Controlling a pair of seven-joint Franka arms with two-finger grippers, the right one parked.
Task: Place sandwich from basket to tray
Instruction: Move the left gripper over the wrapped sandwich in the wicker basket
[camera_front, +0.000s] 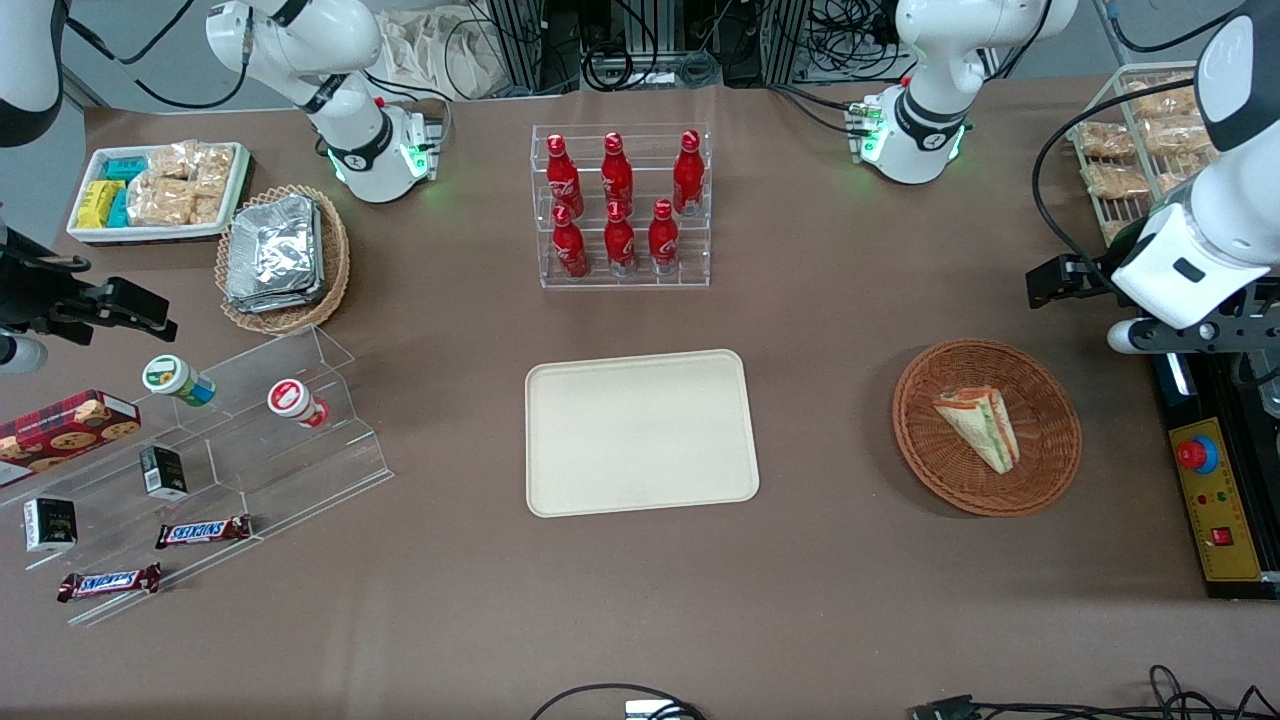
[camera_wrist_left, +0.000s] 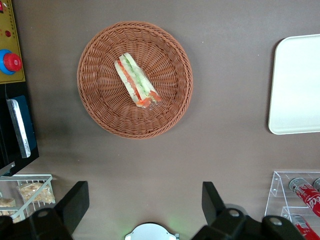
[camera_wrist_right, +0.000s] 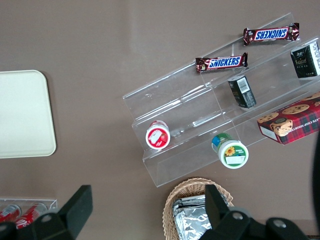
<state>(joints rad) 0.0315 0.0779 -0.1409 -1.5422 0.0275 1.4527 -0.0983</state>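
Broad table under a plain brown covering, matte and faintly creased, running edge to edge. Above its top edge in the front view, grey floor, black cable tangles and metal rack legs. Near the table's middle, a large cream tray, flat, low-rimmed, bare. Farther from the front camera than the tray, a clear tiered rack holding six red bottles upright in two rows. Toward the working arm's end, a round reddish-brown basket well apart from the tray, with the wrapped sandwich lying on its side inside, near the centre, red and green layers showing. Beside the basket at the table's edge, a black and yellow control box with a red button, and farther from the camera a white wire rack of bagged snacks. Toward the parked arm's end, a clear stepped stand with two small tubs, dark cartons and Snickers bars, a tan oval basket of foil packets, and a white tray of snack packs.

Raised above the table by the wire rack, the left gripper, fingers spread wide with nothing between them, looking down on basket and sandwich from well above.
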